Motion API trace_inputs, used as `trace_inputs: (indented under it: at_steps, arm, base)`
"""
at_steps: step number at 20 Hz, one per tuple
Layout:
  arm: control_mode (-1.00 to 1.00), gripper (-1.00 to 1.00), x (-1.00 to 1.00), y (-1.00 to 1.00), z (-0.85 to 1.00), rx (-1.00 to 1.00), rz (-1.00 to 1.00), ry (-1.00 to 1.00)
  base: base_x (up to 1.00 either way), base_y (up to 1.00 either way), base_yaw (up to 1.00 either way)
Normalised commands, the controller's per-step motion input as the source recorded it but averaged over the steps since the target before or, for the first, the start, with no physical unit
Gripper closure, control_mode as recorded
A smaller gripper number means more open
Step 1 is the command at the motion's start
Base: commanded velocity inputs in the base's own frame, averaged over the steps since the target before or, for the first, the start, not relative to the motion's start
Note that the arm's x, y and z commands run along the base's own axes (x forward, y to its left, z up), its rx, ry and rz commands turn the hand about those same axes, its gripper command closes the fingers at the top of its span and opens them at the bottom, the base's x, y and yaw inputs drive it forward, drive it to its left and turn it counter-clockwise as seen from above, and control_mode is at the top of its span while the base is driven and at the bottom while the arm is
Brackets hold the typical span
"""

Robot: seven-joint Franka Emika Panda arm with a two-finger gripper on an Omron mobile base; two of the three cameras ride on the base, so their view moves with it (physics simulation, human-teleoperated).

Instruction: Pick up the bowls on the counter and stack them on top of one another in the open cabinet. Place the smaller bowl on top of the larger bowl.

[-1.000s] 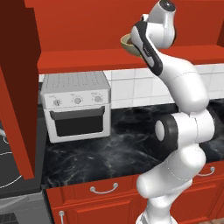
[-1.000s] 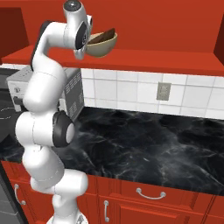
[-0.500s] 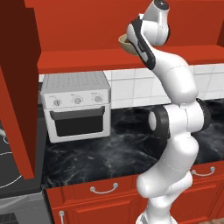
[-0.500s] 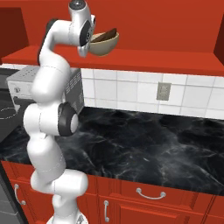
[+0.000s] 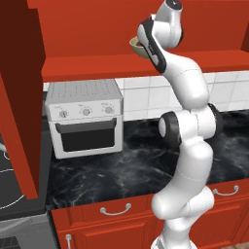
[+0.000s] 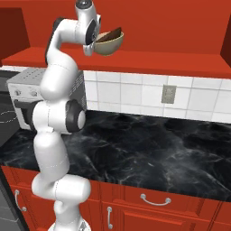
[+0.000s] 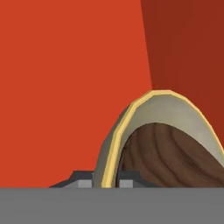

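Observation:
My gripper [image 6: 95, 43] is raised into the open red cabinet [image 6: 171, 63] and is shut on the rim of the larger tan bowl [image 6: 113, 48]. The smaller dark brown bowl [image 6: 111, 34] lies tilted inside the tan one. Both are held just over the cabinet's shelf floor [image 5: 87, 68]. From the left base view, the tan bowl [image 5: 136, 45] peeks out beside the hand, where my gripper [image 5: 142, 46] meets it. In the hand view the gripper [image 7: 106, 180] pinches the tan bowl's [image 7: 175, 109] yellow rim, with the brown bowl [image 7: 175, 153] behind it.
A white toaster oven [image 5: 85, 116] stands on the black marble counter [image 6: 158, 144] to the left of the arm. The cabinet's dark red door [image 5: 19, 97] hangs open at far left, above a stove [image 5: 9, 194]. A wall outlet [image 6: 168, 94] sits in the tiled backsplash.
The arm's lower links have swung more upright. The hand and the two bowls have shifted only slightly along the shelf. The grip is unchanged.

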Motion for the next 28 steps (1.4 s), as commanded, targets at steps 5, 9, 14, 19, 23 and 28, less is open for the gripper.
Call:
trace_inputs:
  at_steps: [5,9,14,19,23,28]
  arm:
    - [-1.00,1.00,0.37,0.00,-0.04,0.00,0.00,0.02]
    - [-1.00,1.00,0.36,-0.02,-0.09,0.00,0.00,0.03]
    - [-1.00,1.00,0.26,0.00,0.00,0.00,0.00,0.04]
    - [-1.00,-1.00,0.09,0.00,0.00,0.00,0.00,0.01]
    - [-1.00,-1.00,0.00,-0.05,0.00,0.00,0.00,0.00]
    - [-1.00,-1.00,-0.08,-0.10,0.00,0.00,0.00,0.00]
  base:
    - [0.00,0.00,0.00]
    - [0.00,0.00,0.00]
    - [0.00,0.00,0.00]
    - [0.00,0.00,0.00]
    - [0.00,0.00,0.00]
    - [0.00,0.00,0.00]
